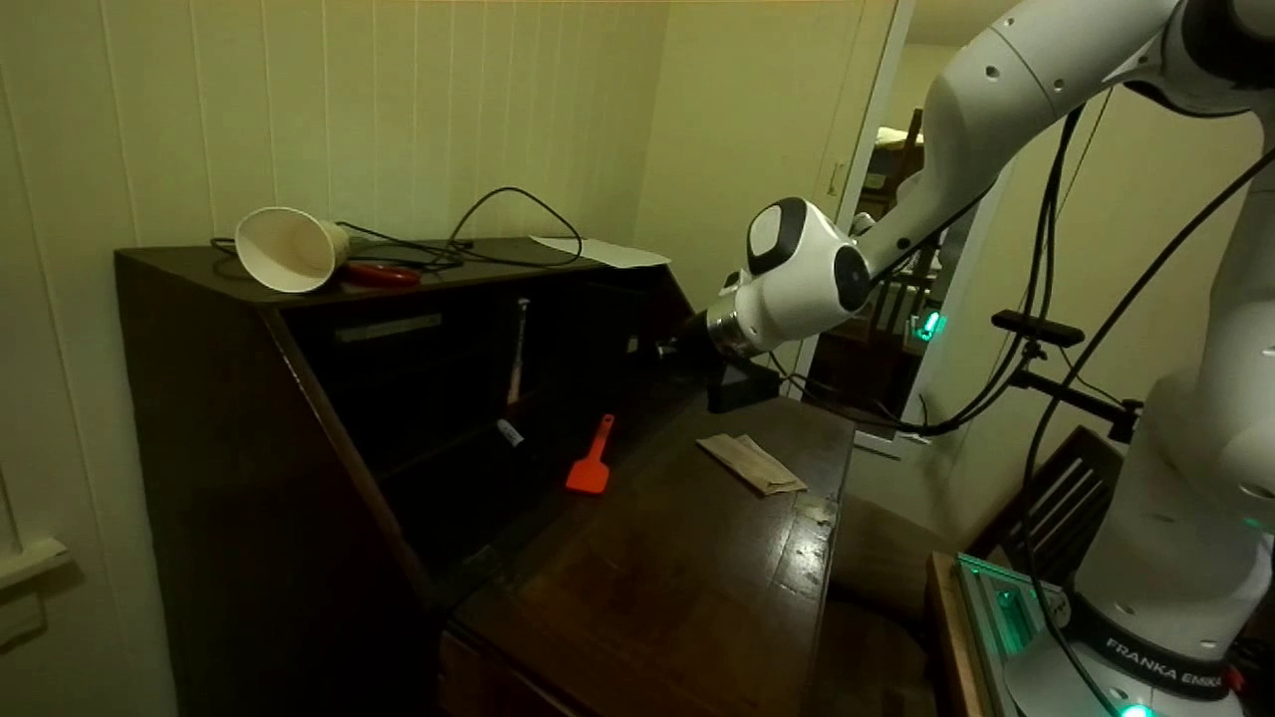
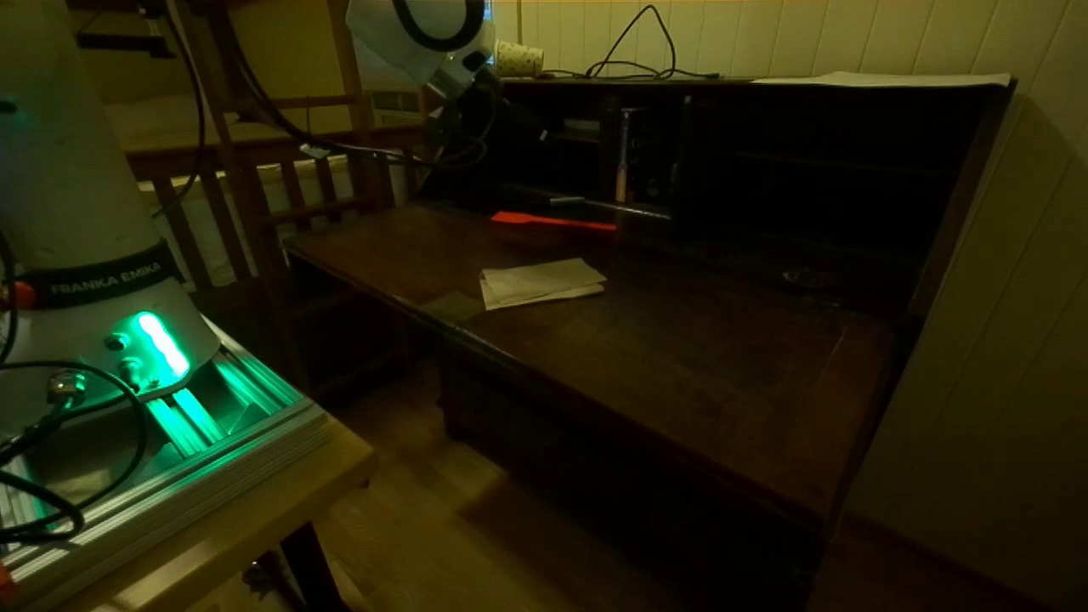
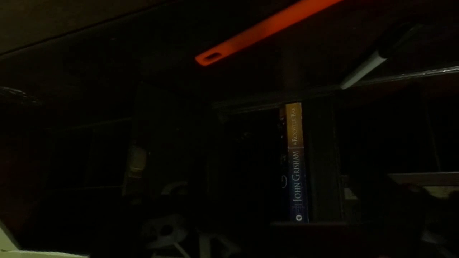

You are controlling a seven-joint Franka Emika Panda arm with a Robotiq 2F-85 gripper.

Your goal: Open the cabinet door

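- The cabinet point(image 1: 224, 478), dark brown and of wood, stands by the panelled wall point(image 1: 418, 110) and fills the left and the middle in an exterior view.
- Its door point(image 1: 637, 607) is already down; it lies flat, in front of the dark compartments point(image 1: 423, 393).
- The arm point(image 1: 996, 90) comes from the right, and the gripper point(image 1: 669, 349) is in the air before the compartments. Whether it touches the cabinet, one cannot tell.
- In the wrist view, which is very dark, the fingers stand wide apart; through the space between them a book point(image 3: 297, 168) is seen, upright in its compartment.
- An orange-red spatula point(image 1: 589, 472) lies flat close to the compartments, and a pen-like thing point(image 1: 510, 432) lies to its left.
- To the right, on the door, rests a folded brown piece point(image 1: 752, 463), of cloth or paper.
- On the cabinet's top, a cup point(image 1: 289, 249) lies sideways at the near left, beside a red object point(image 1: 381, 276); then come a black cable point(image 1: 443, 263) and, at the far right, a white sheet point(image 1: 608, 253).
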